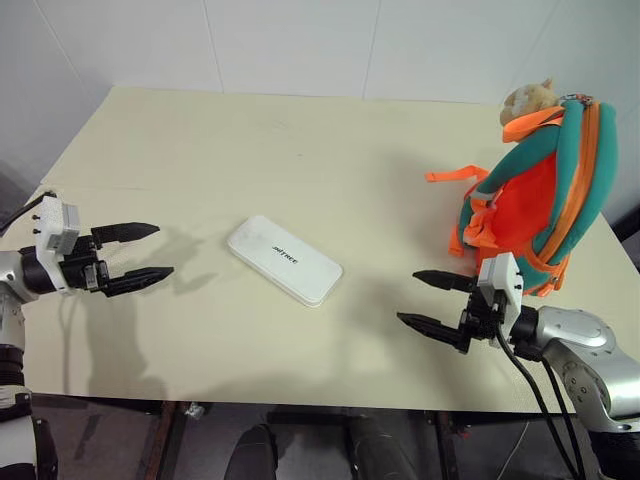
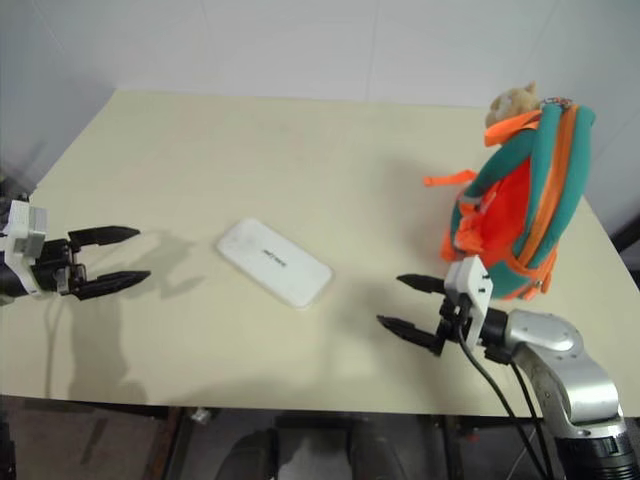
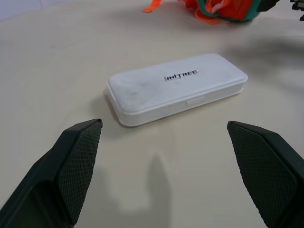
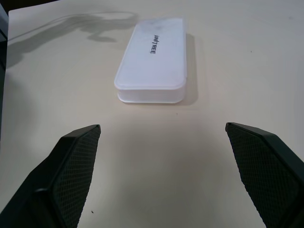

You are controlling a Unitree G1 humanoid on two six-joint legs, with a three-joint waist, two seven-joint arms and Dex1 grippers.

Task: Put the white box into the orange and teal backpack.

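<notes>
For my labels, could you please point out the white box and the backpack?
white box (image 1: 284,259), left eye view, middle of its lid.
orange and teal backpack (image 1: 528,200), left eye view, orange front panel.

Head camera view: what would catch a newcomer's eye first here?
The orange and teal backpack stands upright at the table's right edge, a tan plush head on top. The white box lies flat mid-table, closed. The left gripper and the right gripper flank it from either side, both open and apart from the box.
</notes>
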